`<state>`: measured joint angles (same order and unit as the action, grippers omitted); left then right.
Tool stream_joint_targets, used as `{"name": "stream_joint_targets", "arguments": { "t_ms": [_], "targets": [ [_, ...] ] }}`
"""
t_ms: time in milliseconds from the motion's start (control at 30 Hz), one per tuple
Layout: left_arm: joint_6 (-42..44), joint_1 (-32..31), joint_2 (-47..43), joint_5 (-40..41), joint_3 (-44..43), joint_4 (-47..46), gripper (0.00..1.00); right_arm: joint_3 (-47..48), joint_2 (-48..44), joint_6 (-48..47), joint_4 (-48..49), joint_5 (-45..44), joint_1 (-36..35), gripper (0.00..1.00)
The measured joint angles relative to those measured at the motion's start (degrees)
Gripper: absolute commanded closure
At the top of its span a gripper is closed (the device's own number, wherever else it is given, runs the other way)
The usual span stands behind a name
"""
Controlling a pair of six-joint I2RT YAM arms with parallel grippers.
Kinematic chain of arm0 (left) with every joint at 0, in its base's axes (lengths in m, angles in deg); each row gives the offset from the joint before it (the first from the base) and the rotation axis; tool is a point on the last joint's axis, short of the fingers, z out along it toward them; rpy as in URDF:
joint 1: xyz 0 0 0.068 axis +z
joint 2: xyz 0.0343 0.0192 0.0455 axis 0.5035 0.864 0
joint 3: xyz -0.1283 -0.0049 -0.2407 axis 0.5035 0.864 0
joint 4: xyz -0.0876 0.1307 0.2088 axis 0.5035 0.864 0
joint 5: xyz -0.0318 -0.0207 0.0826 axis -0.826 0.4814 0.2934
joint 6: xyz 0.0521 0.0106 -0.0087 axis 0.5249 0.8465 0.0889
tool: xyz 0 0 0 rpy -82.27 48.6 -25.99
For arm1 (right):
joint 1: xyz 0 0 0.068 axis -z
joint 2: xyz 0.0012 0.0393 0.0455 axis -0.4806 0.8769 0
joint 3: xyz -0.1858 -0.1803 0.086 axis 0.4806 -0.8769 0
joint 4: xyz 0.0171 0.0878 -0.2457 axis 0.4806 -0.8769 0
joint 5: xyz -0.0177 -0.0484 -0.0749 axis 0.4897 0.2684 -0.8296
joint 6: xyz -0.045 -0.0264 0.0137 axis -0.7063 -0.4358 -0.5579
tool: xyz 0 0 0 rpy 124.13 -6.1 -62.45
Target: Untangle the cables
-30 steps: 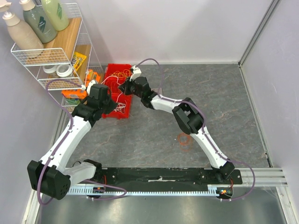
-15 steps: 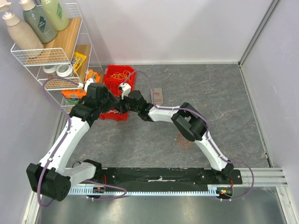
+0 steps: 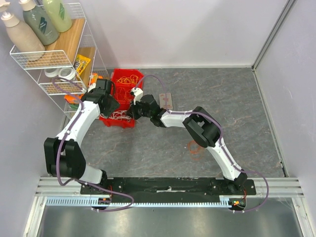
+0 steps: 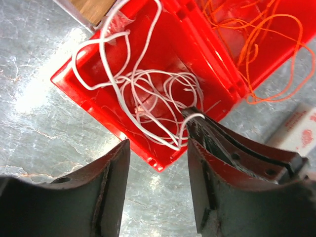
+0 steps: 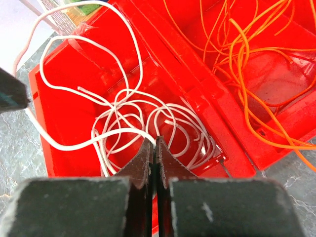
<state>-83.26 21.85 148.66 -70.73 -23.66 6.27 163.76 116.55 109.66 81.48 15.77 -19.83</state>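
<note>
While R grip (image 5: 155, 146) seemingly pinches white cable (image 5: 123, 130); L grip (image 4: 158, 144) spread | over bin (image 5: 182, 74)

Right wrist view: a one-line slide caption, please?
Right claw shut on white cable in red bin; orange cables beside.

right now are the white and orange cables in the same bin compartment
No, a divider in the red bin separates white cables from orange cables.

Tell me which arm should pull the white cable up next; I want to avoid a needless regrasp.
Probably right. The right gripper is shut on a white cable in the red bin, so it can lift straight away; the left gripper hangs open over the bin's corner, holding nothing.
</note>
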Motion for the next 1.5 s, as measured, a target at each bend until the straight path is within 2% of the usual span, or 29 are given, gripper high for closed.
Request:
{"name": "stream_joint_targets", "arguments": {
  "t_ms": [33,100,233,367,633,733,933,1200,1300,1400,1500],
  "targets": [
    [-0.3,0.1,0.7,0.1,0.0,0.4,0.49,-0.2,-0.1,0.0,0.1,0.0,0.1,0.99],
    [-0.8,0.5,2.0,0.6,0.0,0.7,0.6,-0.5,-0.4,-0.1,-0.1,-0.1,0.2,0.93],
    [-1.3,1.1,4.5,1.1,0.0,0.3,0.65,-0.4,-0.8,-0.1,-1.5,-0.2,0.2,0.67],
    [-1.4,1.6,7.3,1.0,0.4,0.0,0.65,-0.4,-2.7,0.2,-4.9,-0.4,0.1,0.48],
    [-0.4,1.6,5.4,0.7,4.3,-4.8,0.62,-5.6,-11.3,1.7,-10.6,-0.8,0.1,0.21],
    [0.1,1.6,4.6,0.5,5.0,-5.7,0.57,-8.6,-14.8,2.1,-11.6,-0.7,0.2,0.17],
    [1.3,1.7,1.2,-1.0,7.5,-7.5,0.46,-14.4,-20.8,2.2,-13.6,-0.7,0.8,0.16],
    [3.2,2.1,-8.2,-5.7,11.1,-10.1,0.4,-24.1,-29.6,2.1,-15.0,-1.6,1.8,0.15],
    [4.1,2.1,-11.5,-8.7,12.3,-11.9,0.33,-28.1,-33.3,2.0,-16.1,-2.1,1.9,0.15],
    [5.4,2.1,-15.5,-13.0,14.0,-14.6,0.18,-31.6,-37.2,1.8,-17.5,-3.0,2.2,0.14],
    [7.0,2.1,-19.6,-18.5,16.2,-18.5,0.15,-35.7,-42.1,1.7,-18.9,-4.9,2.8,0.15]
  ]
}}
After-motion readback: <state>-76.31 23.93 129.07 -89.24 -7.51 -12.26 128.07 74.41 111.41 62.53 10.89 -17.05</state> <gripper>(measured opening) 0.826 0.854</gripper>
